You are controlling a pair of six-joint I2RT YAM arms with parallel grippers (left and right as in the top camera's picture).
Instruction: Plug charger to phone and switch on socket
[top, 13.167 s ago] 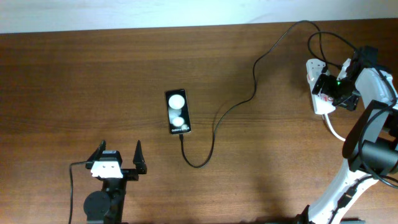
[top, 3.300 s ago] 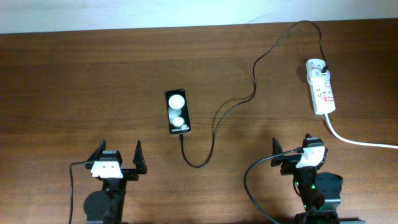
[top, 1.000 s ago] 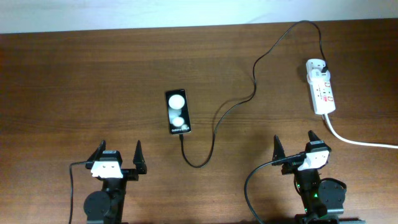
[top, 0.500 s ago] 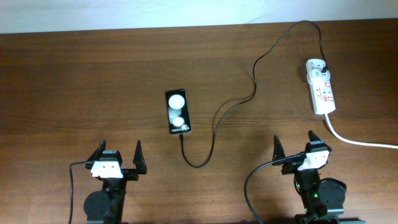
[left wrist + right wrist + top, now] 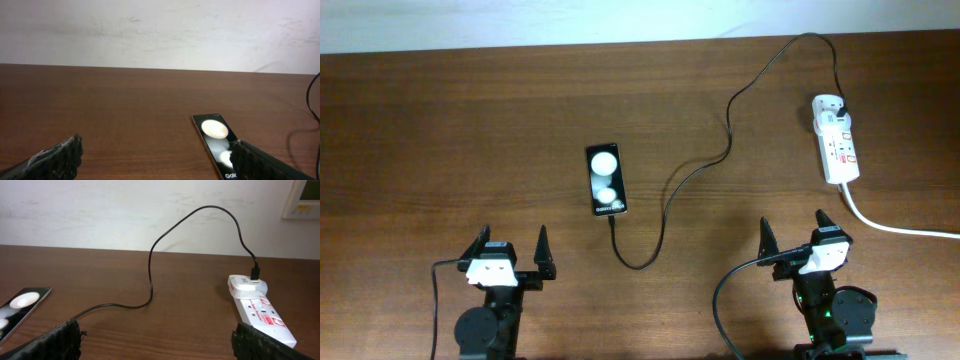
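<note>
The black phone [image 5: 605, 179] lies face up mid-table, two white round spots on its glossy face; it also shows in the left wrist view [image 5: 216, 141] and the right wrist view [image 5: 20, 306]. The thin black charger cable [image 5: 728, 140] runs from the phone's near end, loops, and goes up to its plug in the white socket strip [image 5: 836, 150] at the far right, also in the right wrist view [image 5: 261, 310]. My left gripper [image 5: 510, 250] is open and empty near the front edge. My right gripper [image 5: 793, 236] is open and empty, in front of the strip.
The strip's thick white cord [image 5: 890, 224] trails right off the wooden table [image 5: 470, 120]. A pale wall [image 5: 160, 30] stands behind the table's far edge. A black robot cable [image 5: 720, 300] loops by the right arm's base.
Long ago the right arm was at the socket strip; it has since drawn back to the front edge. Over the last second nothing has moved.
</note>
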